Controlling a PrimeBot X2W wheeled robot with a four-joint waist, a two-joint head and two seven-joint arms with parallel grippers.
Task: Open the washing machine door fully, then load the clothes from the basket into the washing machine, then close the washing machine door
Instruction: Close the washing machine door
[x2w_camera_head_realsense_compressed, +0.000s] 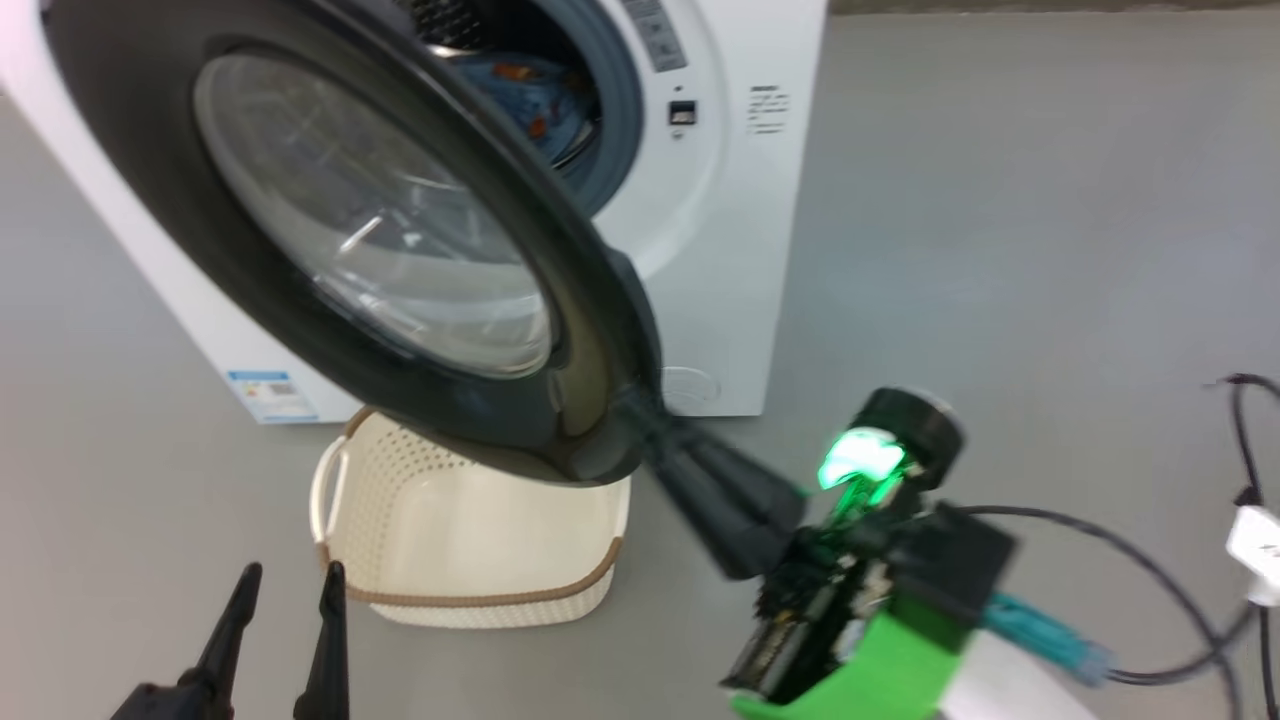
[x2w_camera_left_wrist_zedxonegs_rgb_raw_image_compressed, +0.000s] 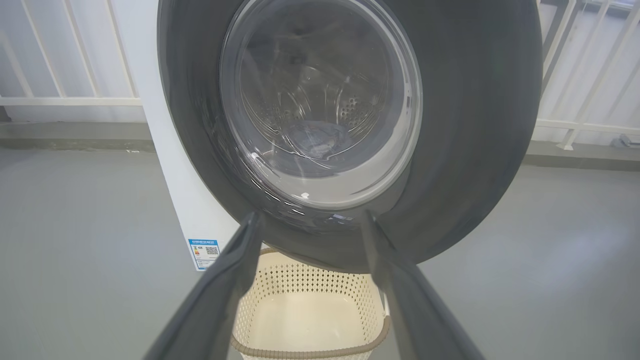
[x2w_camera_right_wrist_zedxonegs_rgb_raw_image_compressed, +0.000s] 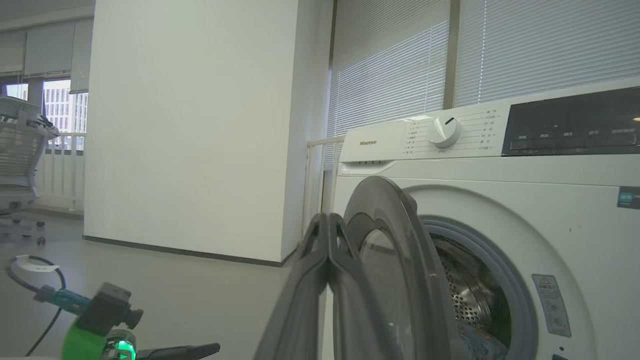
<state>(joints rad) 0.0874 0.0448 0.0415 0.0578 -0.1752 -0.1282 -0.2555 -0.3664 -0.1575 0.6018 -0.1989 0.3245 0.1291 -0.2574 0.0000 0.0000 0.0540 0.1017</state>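
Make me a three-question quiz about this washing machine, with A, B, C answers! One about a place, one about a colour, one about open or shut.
1. What colour is the rim of the basket? A brown, B red, C green
2. How is the washing machine door? A shut tight, B partly open, C taken off
3. Where are the clothes? A in the basket, B inside the washing machine, C hanging on the door

Answers: 1 A, a brown woven band runs around its top. 2 B, the round opening shows behind it. 3 B, the blue cloth lies inside, and the basket is empty.
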